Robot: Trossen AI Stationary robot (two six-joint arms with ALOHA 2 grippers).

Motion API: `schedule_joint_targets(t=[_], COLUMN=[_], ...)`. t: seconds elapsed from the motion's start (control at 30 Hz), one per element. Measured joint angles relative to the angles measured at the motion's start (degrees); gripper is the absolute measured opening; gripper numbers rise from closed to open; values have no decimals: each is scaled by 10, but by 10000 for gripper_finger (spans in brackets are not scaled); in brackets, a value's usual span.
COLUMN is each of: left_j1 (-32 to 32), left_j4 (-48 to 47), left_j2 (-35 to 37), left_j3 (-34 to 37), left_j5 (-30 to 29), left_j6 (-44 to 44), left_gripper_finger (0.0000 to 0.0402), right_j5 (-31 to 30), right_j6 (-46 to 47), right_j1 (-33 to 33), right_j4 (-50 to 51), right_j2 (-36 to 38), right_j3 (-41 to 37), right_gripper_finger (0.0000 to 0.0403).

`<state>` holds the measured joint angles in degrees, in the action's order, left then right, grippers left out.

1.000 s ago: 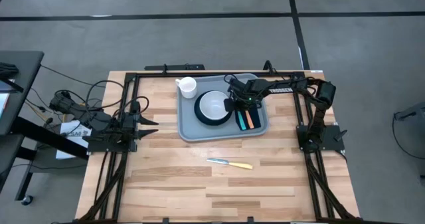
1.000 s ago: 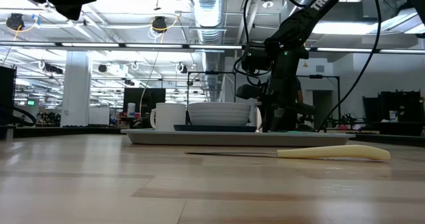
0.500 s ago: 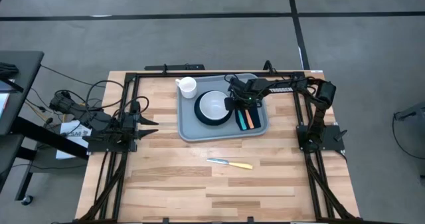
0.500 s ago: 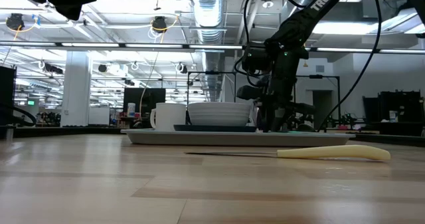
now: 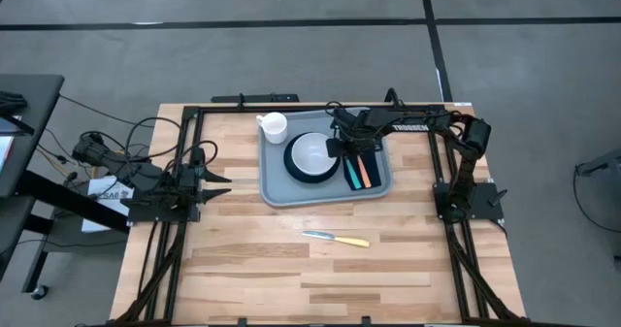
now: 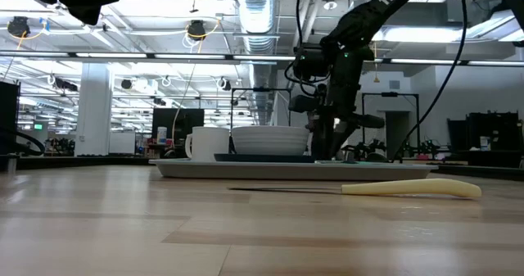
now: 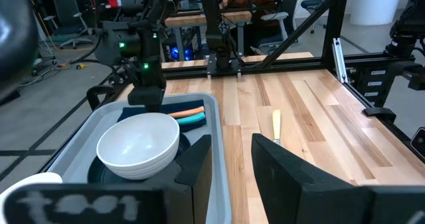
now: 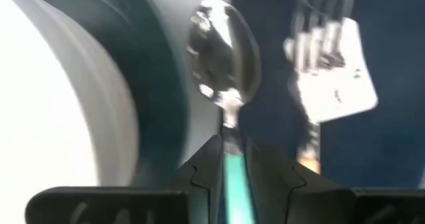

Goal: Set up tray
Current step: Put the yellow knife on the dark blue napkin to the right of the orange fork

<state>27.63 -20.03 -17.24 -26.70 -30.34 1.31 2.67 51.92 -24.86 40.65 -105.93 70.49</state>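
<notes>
On the tray (image 5: 277, 186) we see cup (image 5: 275, 125), bowl (image 5: 313, 152), fork (image 8: 329, 84). The right gripper (image 5: 340, 148) is part open over the spoon (image 8: 222, 71); left gripper (image 5: 218, 178) fingers released. The knife (image 5: 337, 238) remains outside.

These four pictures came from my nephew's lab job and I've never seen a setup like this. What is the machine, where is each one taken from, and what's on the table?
It is a robot with two dark arms at a wooden table, each ending in a two-finger gripper. One picture looks straight down, one looks level across the tabletop, and two come from cameras on the wrists.

On the tray sit a mug, a white bowl on a dark plate, and a navy napkin bearing a fork. A knife lies on the bare wood, off the tray.

The right gripper is over the tray beside the bowl, part open over a teal-handled spoon, as its wrist camera shows. The left gripper waits at the table's left side, holding nothing.
</notes>
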Motion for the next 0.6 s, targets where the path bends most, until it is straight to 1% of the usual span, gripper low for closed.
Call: schedule_joint_targets(t=[0.17,0.27,0.47,0.6], left_j1=[0,0,0,0], left_j4=[0,0,0,0], left_j2=[0,0,0,0], left_j3=[0,0,0,0], left_j5=[0,0,0,0], left_j6=[0,0,0,0], left_gripper_finger=[96,96,96,96], right_j5=[-32,-47,-60,-58], right_j6=[-28,-63,-124,-146], right_j1=[1,14,81,130], right_j4=[84,141,243,300], right_j2=[0,0,0,0], right_j3=[22,43,80,84], right_gripper_finger=[64,64,64,64])
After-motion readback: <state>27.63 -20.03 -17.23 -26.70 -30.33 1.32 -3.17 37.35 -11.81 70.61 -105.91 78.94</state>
